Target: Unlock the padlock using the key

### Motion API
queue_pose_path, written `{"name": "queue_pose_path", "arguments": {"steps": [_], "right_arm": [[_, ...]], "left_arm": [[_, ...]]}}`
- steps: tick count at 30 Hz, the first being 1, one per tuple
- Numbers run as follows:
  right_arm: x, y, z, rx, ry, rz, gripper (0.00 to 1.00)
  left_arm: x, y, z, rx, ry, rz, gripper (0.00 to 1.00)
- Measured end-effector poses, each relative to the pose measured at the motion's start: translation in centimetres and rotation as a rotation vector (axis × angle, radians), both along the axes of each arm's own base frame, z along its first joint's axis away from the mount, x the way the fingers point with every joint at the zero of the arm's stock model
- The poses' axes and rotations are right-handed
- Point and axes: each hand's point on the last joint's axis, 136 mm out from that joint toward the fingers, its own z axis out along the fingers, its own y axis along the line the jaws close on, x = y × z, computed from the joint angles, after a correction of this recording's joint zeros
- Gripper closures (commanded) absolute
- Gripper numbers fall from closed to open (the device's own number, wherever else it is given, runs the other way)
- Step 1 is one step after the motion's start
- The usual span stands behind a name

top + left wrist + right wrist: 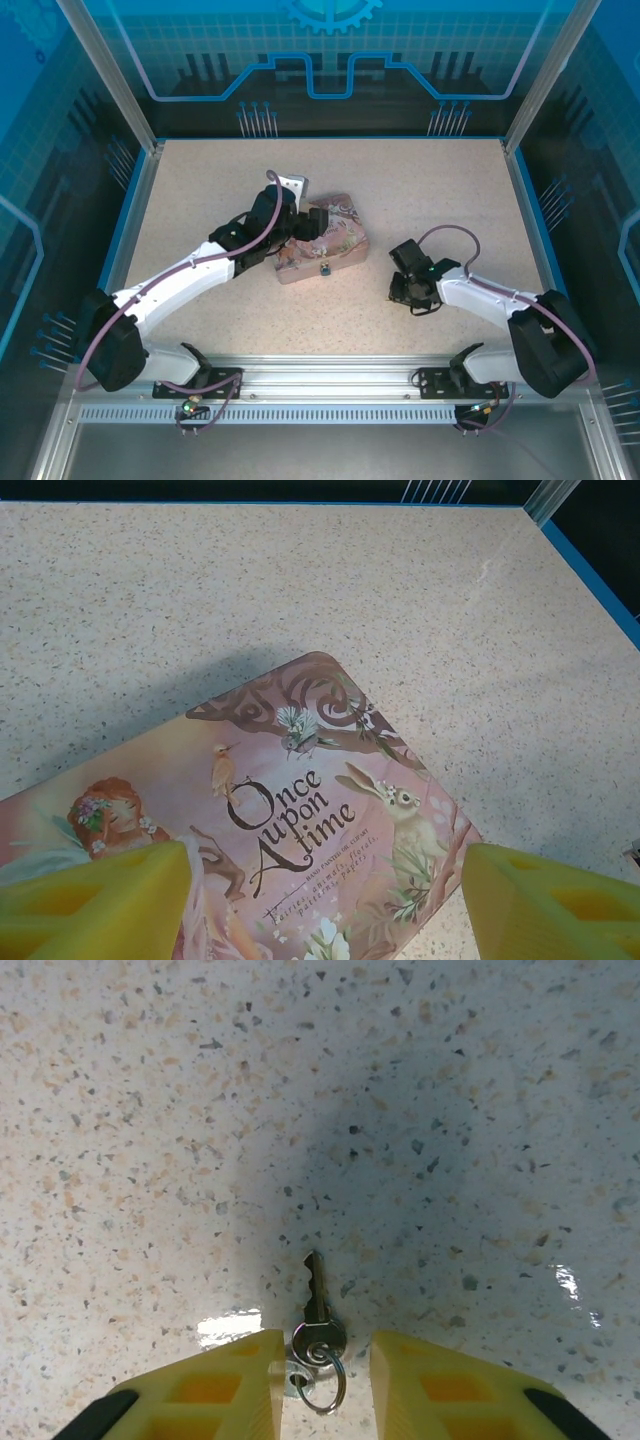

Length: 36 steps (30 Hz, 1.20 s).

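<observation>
1. Pink tin [340,235] is lying flat near the middle of the table [430,190], with the padlock [324,268] hanging at its near edge, facing the arms, where a key can reach it
2. The left gripper [305,232] is hovering over the lid from the left. In the wrist view its jaws are standing wide apart above the printed lid [300,780], gripping nothing. It is probably positioned to steady the tin while the lock is worked, though the fingers [100,900] are not touching the lid
3. The key [317,1295] is lying flat on the table well to the right of the tin, blade pointing away from the wrist camera, with its ring [325,1385] trailing back between the fingers
4. The right gripper [325,1345] is sitting low over the key, jaws drawn in narrow on either side of its round head. One finger is looking close to the head, while a strip of table is showing beside the other, so the pinch is not yet complete
5. Gripping the head makes sense, since it is leaving the blade free for the keyhole
</observation>
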Motion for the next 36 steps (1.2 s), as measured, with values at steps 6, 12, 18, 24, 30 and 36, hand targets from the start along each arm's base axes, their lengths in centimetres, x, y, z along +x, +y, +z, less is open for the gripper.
{"name": "queue_pose_path", "arguments": {"steps": [6, 12, 18, 24, 30, 36], "right_arm": [[-0.1, 0.0, -0.5, -0.011, 0.013, -0.005, 0.82], [0.4, 0.3, -0.4, -0.006, -0.007, -0.001, 0.93], [1.0, 0.5, -0.1, -0.005, -0.042, 0.033, 1.0], [2.0, 1.3, 2.8, 0.04, -0.182, 0.141, 1.0], [2.9, 3.5, 8.0, 0.224, -0.433, 0.272, 1.0], [3.2, 5.7, 14.6, 0.422, -0.694, 0.371, 1.0]], "left_arm": [[-0.1, 0.1, -0.2, 0.011, 0.006, -0.003, 0.26], [-0.1, 0.1, -0.3, 0.014, 0.008, -0.003, 0.25], [-0.2, 0.2, -0.4, 0.021, 0.01, -0.006, 0.24], [-0.5, 0.6, 0.6, 0.008, -0.005, -0.002, 0.21], [-1.6, 0.9, 3.7, -0.075, -0.059, -0.031, 0.21], [-3.1, -0.8, 6.7, -0.219, -0.081, -0.129, 0.21]]}}
